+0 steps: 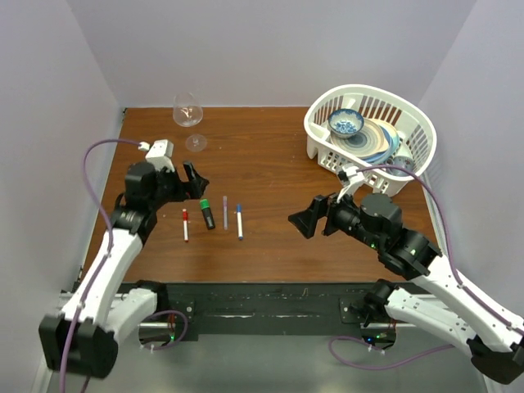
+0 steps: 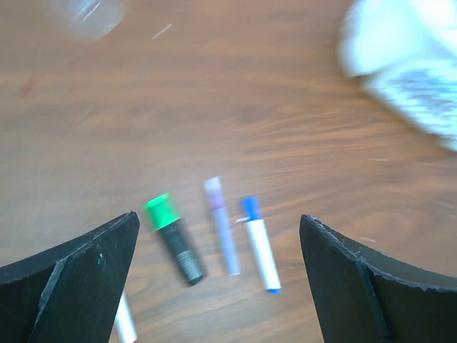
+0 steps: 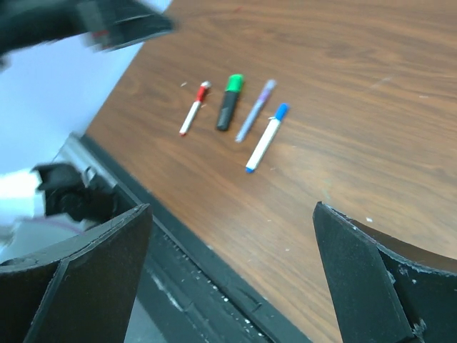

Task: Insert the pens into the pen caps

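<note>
Several pens lie side by side on the brown table. From left: a thin white pen (image 1: 186, 227) with a red cap (image 1: 184, 214), a black marker (image 1: 208, 217) with a green cap (image 1: 204, 203), a thin purple-grey pen (image 1: 225, 211), and a white pen (image 1: 239, 223) with a blue cap (image 1: 238, 208). My left gripper (image 1: 195, 180) is open and empty, just behind the pens. In the left wrist view the marker (image 2: 178, 250), purple-grey pen (image 2: 223, 227) and blue-capped pen (image 2: 260, 246) lie between my fingers. My right gripper (image 1: 301, 222) is open and empty, right of the pens. The right wrist view shows the pens far ahead, among them the marker (image 3: 228, 107).
A white basket (image 1: 368, 91) with a bowl and plates stands at the back right. A wine glass (image 1: 187, 110) stands at the back left. Grey walls close in three sides. The black rail (image 1: 262, 299) runs along the table's near edge.
</note>
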`<state>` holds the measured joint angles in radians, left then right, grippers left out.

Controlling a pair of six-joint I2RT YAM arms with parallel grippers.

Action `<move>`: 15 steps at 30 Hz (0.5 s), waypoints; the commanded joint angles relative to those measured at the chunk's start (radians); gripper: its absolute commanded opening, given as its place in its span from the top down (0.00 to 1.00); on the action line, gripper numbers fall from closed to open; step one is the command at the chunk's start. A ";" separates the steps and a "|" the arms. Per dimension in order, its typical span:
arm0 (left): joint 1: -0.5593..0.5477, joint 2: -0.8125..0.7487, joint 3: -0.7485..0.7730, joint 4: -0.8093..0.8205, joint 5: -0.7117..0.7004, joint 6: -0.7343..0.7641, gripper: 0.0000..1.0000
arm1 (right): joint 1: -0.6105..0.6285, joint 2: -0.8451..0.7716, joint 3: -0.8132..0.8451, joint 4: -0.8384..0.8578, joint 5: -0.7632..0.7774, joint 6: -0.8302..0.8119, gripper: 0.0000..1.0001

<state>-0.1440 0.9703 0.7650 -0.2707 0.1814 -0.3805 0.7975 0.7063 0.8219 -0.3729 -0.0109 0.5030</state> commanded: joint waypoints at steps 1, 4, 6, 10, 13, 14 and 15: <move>0.004 -0.178 -0.101 0.206 0.312 0.028 0.00 | -0.001 -0.005 0.086 -0.076 0.164 0.034 0.01; 0.003 -0.289 -0.167 0.305 0.447 -0.017 0.00 | -0.001 -0.001 0.114 -0.093 0.210 0.042 0.01; 0.003 -0.358 -0.222 0.393 0.551 -0.070 0.00 | -0.001 0.005 0.129 -0.095 0.239 0.046 0.01; 0.003 -0.449 -0.260 0.491 0.625 -0.161 0.00 | -0.001 0.022 0.143 -0.084 0.252 0.051 0.01; 0.003 -0.492 -0.280 0.521 0.641 -0.178 0.00 | -0.003 0.021 0.128 -0.054 0.252 0.058 0.01; 0.001 -0.499 -0.279 0.522 0.648 -0.173 0.00 | -0.001 0.019 0.114 -0.044 0.252 0.057 0.01; 0.003 -0.501 -0.274 0.506 0.652 -0.169 0.00 | -0.001 0.012 0.108 -0.038 0.255 0.060 0.01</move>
<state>-0.1444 0.4904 0.4923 0.1387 0.7456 -0.5079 0.7975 0.7208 0.9249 -0.4583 0.2001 0.5434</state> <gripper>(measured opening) 0.996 0.986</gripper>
